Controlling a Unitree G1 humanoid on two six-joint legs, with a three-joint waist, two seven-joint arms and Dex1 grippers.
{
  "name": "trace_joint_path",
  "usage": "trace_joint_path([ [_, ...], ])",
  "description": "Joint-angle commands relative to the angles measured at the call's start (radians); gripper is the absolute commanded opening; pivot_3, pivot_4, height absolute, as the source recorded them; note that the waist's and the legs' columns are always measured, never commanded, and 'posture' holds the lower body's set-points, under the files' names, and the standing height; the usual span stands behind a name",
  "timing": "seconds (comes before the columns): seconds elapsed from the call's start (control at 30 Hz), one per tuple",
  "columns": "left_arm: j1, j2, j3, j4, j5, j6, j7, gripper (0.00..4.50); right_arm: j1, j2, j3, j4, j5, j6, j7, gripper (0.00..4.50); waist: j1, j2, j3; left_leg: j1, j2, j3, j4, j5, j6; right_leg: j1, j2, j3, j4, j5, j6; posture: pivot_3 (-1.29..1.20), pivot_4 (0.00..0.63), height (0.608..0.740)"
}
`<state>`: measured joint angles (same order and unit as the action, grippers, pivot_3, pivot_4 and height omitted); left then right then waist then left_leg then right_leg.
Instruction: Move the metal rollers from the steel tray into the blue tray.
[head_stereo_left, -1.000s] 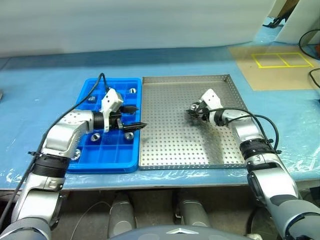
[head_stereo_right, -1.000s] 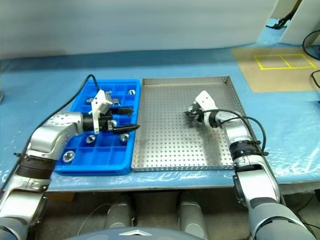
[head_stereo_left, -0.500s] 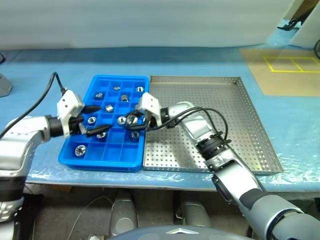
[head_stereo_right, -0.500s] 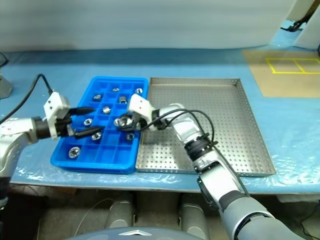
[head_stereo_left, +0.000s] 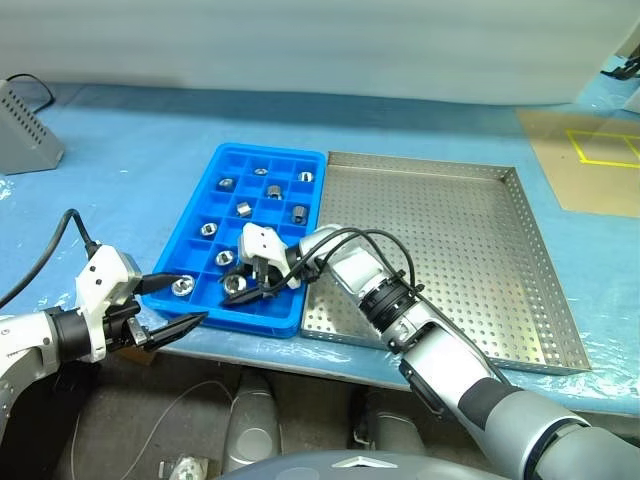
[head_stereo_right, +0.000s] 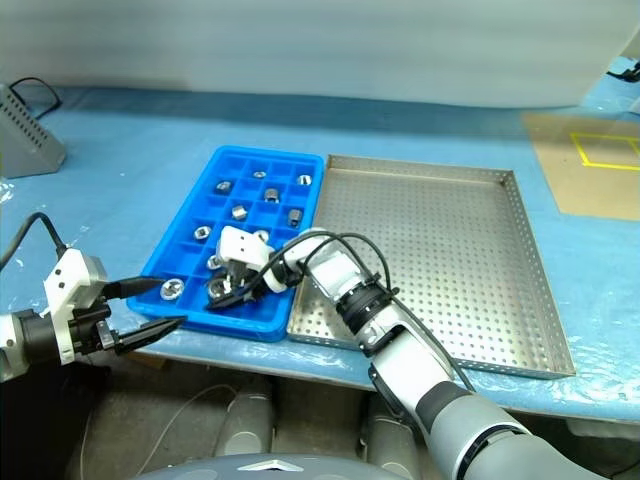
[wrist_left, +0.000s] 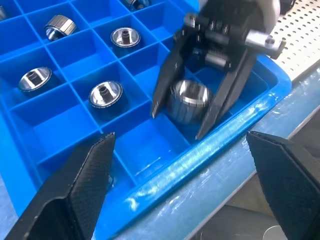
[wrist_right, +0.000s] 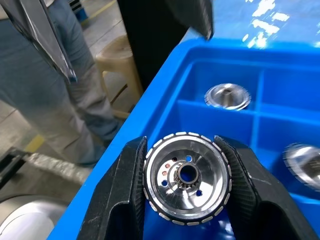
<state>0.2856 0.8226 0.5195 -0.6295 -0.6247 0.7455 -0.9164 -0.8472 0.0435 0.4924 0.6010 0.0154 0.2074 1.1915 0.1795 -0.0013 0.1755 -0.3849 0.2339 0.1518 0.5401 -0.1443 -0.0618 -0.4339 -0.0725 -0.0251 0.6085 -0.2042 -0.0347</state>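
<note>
My right gripper (head_stereo_left: 247, 290) is clamped on one metal roller (wrist_right: 187, 176), its two black fingers (wrist_right: 116, 200) pressed against the ribbed rim on either side, so the roller's face with its centre hole looks straight back along the gripper. I hold it over the near row of the blue tray (head_stereo_left: 217, 179), above a compartment close to the tray's near rim; seen from my left wrist, the roller hangs just above the compartment floor, and I cannot tell whether it touches.

My left gripper (head_stereo_left: 170, 304) has its fingers spread wide and holds nothing. It hangs off the near left corner of the blue tray, past the table's front edge, with the fingertips pointing toward the tray and my right gripper. One finger reaches just over the tray's near left corner; the other is below the rim, outside the tray.

More metal rollers (head_stereo_left: 240, 208) already sit in the blue tray, one to a compartment, scattered across the far and middle rows, and one lies in the near left corner (head_stereo_left: 182, 287). The steel tray (head_stereo_left: 520, 255) lies right beside the blue tray, their long sides touching, and my right arm crosses its near left corner to reach over.

Both trays rest on a table covered in a blue sheet (head_stereo_left: 130, 150). A grey box (head_stereo_left: 24, 127) stands at the far left. Beyond the tray's edge in my right wrist view, a person's trouser legs (wrist_right: 60, 95) and a stool (wrist_right: 114, 65) stand on the floor.
</note>
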Motion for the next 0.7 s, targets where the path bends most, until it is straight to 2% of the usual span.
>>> trace_joint_path([
  [0.03,-0.015,-0.005,0.004,-0.026,-0.025,-0.005,0.030,4.44,0.023,-0.008,0.020,0.012,-0.018,-0.010,0.013,1.67,0.007,0.000,0.000,0.001,0.000,0.000,0.000,0.000,0.000,0.001,0.000,0.000,0.000,0.000,0.000,0.44,0.150,0.740],
  [0.1,-0.026,-0.004,-0.009,-0.018,-0.026,-0.010,0.037,4.44,0.022,-0.010,0.015,0.027,-0.031,-0.049,-0.005,1.67,0.012,-0.001,0.000,0.002,0.000,0.000,0.000,0.000,0.000,0.002,0.000,0.001,0.000,0.000,0.001,0.43,0.150,0.740],
  [0.13,-0.037,-0.002,-0.019,-0.011,-0.026,-0.013,0.039,4.44,0.022,-0.015,0.011,0.020,-0.025,-0.046,0.009,2.40,0.014,-0.001,0.000,0.002,0.000,0.000,0.000,0.000,0.000,0.002,0.000,0.001,0.000,0.000,0.001,0.42,0.150,0.740],
  [0.23,-0.081,0.008,-0.056,0.016,-0.020,-0.024,0.037,4.44,0.000,-0.019,-0.014,0.020,-0.016,-0.010,0.001,3.28,0.021,-0.001,-0.001,0.002,-0.001,0.000,0.000,0.000,0.000,0.002,0.000,0.001,0.000,0.000,0.001,0.38,0.150,0.740],
  [0.33,-0.130,0.014,-0.086,0.051,-0.015,-0.034,0.031,4.44,-0.016,-0.030,-0.052,0.002,-0.003,0.003,-0.017,3.28,0.021,-0.001,-0.001,0.002,-0.001,0.000,0.000,0.001,-0.002,0.002,0.000,0.001,0.000,0.000,-0.001,0.35,0.150,0.740],
  [0.5,-0.273,-0.004,-0.183,0.150,0.010,-0.077,0.034,4.44,-0.028,-0.123,-0.154,-0.139,0.056,0.058,-0.020,3.28,0.026,0.000,0.000,0.000,-0.001,0.000,0.002,0.002,-0.002,0.002,0.000,0.001,0.001,0.002,-0.003,0.24,0.150,0.740],
  [0.7,-0.527,-0.089,-0.315,0.359,0.068,-0.160,0.046,4.44,0.056,-0.330,-0.297,-0.427,0.150,0.254,-0.037,3.28,-0.005,-0.002,-0.001,0.001,-0.001,0.001,0.004,0.005,-0.007,0.002,0.001,0.002,0.006,0.002,-0.002,0.06,0.150,0.740],
])
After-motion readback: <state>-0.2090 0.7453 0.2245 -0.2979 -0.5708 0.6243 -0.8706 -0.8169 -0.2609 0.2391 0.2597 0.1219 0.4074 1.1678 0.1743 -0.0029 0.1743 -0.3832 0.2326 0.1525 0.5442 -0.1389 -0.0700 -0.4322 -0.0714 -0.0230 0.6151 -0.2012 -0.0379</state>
